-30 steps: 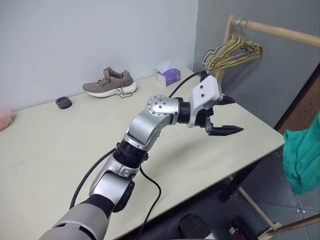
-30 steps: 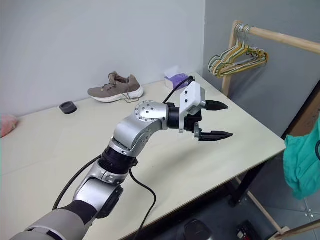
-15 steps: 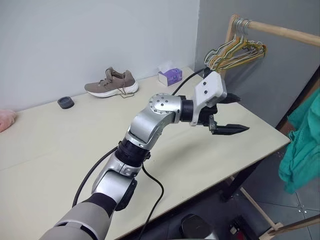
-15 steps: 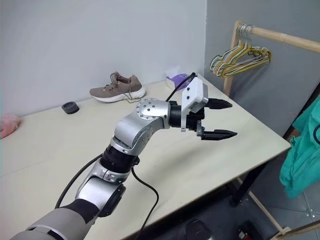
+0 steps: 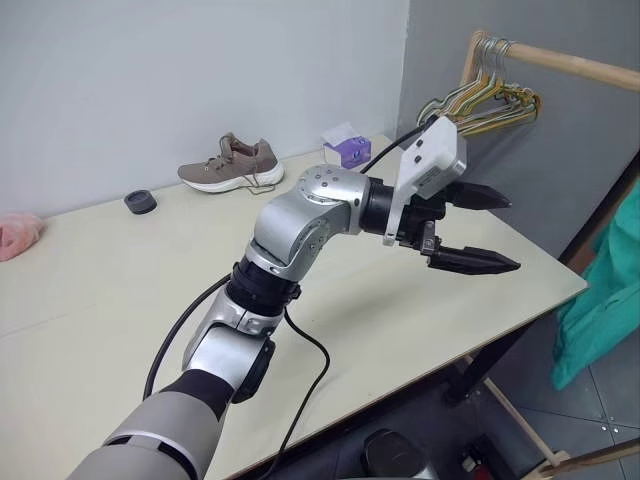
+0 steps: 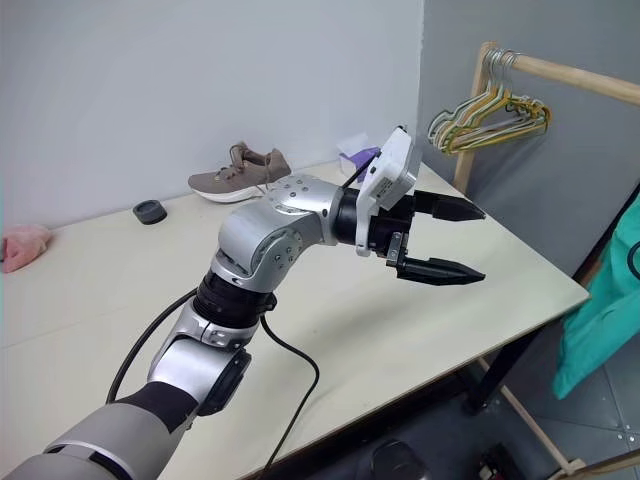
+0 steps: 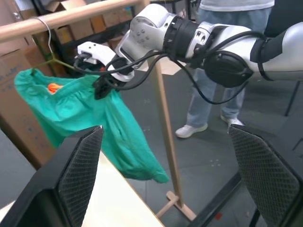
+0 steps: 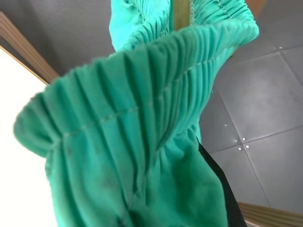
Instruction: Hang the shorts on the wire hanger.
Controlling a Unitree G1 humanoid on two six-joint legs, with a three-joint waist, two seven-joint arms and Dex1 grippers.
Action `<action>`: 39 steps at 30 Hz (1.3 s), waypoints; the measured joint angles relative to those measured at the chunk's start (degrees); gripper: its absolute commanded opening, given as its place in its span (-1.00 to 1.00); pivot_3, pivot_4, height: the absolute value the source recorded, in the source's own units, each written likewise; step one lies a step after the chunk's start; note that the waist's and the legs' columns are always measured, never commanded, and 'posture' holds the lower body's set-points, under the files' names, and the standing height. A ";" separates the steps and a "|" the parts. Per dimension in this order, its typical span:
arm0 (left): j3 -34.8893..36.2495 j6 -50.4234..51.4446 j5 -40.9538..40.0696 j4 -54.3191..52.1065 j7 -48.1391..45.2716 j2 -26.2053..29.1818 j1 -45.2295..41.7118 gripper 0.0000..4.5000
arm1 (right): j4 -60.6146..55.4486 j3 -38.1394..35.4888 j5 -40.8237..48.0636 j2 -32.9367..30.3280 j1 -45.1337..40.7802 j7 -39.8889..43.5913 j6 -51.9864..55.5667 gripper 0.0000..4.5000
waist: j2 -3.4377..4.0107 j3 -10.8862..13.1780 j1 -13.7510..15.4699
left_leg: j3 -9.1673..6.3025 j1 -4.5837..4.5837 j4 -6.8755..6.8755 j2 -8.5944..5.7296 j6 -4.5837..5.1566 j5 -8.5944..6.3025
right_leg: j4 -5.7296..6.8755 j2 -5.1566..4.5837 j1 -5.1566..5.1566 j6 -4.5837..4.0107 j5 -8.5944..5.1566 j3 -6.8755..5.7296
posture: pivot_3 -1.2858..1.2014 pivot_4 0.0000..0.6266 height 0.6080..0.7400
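The teal-green shorts (image 7: 80,118) hang beside the table's right end, also at the right edge of the head views (image 5: 600,300). My right gripper (image 7: 102,87) is shut on their gathered waistband (image 8: 142,118), close to the orange cord (image 7: 54,87). The thin wire hanger (image 7: 49,42) stands above the waistband, its hook up at the wooden rail (image 7: 71,14). My left gripper (image 5: 512,232) is held open above the table's right end, pointing toward the shorts with nothing between its fingers.
On the pale table (image 5: 120,290) lie a brown shoe (image 5: 228,165), a purple tissue box (image 5: 347,150), a small black ring (image 5: 140,201) and a pink cloth (image 5: 18,233). A bundle of coloured hangers (image 5: 490,100) hangs on the rail. A person (image 7: 222,71) stands behind the rack.
My left gripper has risen a little and turned, still open. The shorts at the right edge have shifted to the left. The whole head view has drifted slightly.
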 measured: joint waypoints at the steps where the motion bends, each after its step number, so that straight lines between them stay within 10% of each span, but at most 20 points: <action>1: 0.01 0.04 -0.03 0.15 0.02 -0.04 -0.01 1.00 | -0.32 -0.57 0.27 0.03 0.00 -0.06 0.31 -0.65 | 0.01 -0.01 0.00 | 0.00 0.00 0.00 0.00 0.00 0.00 | 0.00 0.00 0.00 0.00 0.00 0.00 | -0.29 -0.99 1.00; 12: 0.24 -0.74 0.21 1.09 0.76 -1.18 -0.25 1.00 | -13.11 -11.70 4.20 2.97 2.51 -5.43 4.98 0.98 | 0.02 -0.02 0.21 | 0.00 -0.01 0.00 0.00 0.00 0.00 | 0.00 0.00 -0.02 0.02 0.01 0.01 | -0.29 -1.00 1.00; 25: 0.22 -4.87 4.11 2.40 3.36 0.25 1.30 1.00 | -41.17 -13.04 6.60 8.52 12.94 -1.91 -9.58 0.98 | 0.05 -0.04 0.04 | 0.03 0.03 0.01 0.08 0.00 0.00 | 0.04 0.05 -0.04 0.09 0.03 0.06 | -0.30 -1.00 1.00; 33: 2.67 -10.34 18.50 4.53 22.81 7.77 14.38 1.00 | -61.35 2.07 10.23 26.22 22.13 2.23 -21.38 0.98 | 0.19 -0.17 1.04 | -0.23 -0.15 0.10 0.10 0.01 0.01 | 0.33 -0.03 -0.44 0.18 0.11 0.11 | -0.20 -1.00 1.00; 39: 18.36 -5.50 24.66 -3.27 44.69 10.23 34.21 1.00 | -58.63 20.45 2.58 40.67 26.45 1.34 -37.20 0.98 | -0.17 -0.36 5.46 | -0.62 -1.23 0.32 0.09 0.00 0.02 | 0.97 -0.26 -1.66 -0.18 0.33 -0.12 | -0.11 -1.00 1.00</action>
